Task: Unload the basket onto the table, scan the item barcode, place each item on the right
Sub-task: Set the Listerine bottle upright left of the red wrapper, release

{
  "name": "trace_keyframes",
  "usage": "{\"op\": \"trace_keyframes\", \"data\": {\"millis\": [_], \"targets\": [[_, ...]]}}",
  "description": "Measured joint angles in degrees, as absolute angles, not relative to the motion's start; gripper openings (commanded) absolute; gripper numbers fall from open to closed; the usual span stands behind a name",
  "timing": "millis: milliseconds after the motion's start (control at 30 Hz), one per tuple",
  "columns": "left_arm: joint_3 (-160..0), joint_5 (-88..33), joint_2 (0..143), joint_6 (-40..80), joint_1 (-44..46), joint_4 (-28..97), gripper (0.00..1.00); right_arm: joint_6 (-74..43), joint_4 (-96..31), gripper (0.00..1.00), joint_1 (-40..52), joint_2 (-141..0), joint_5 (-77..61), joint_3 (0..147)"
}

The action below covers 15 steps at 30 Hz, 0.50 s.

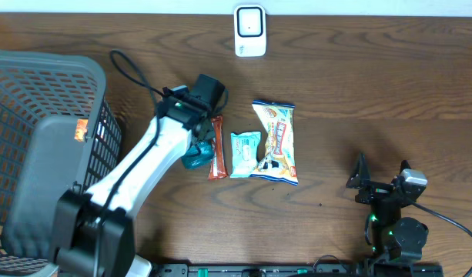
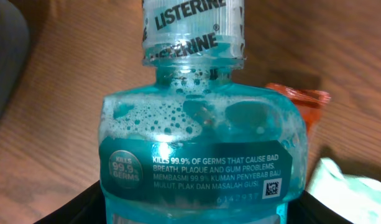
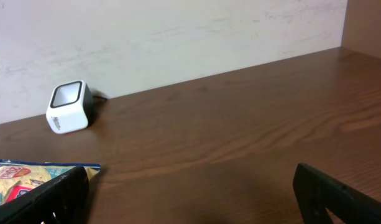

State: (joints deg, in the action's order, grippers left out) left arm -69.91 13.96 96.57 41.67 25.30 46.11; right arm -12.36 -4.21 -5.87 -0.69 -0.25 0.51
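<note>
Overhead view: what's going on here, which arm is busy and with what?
The left gripper is closed on a teal Listerine mouthwash bottle, beside the three snack packs mid-table. Its wrist camera shows the bottle's label close up. The white scanner sits at the far edge, well away from the bottle, so nothing is being scanned yet. The right gripper is open and empty at the front right.

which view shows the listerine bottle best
Left wrist: the Listerine bottle fills the frame, with its cap text and teal label readable. Overhead shows only a teal sliver of the bottle, mostly hidden by the left arm. The right wrist view does not show it.
</note>
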Motion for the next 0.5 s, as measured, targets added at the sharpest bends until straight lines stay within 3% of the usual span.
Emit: {"op": "trace_keyframes", "data": {"millis": [500], "targets": [[-69.9,16.7,106.7,39.8,26.5,41.5,0.44,-12.4,-4.2,0.99,-5.9,-0.7,-0.3,0.5]]}}
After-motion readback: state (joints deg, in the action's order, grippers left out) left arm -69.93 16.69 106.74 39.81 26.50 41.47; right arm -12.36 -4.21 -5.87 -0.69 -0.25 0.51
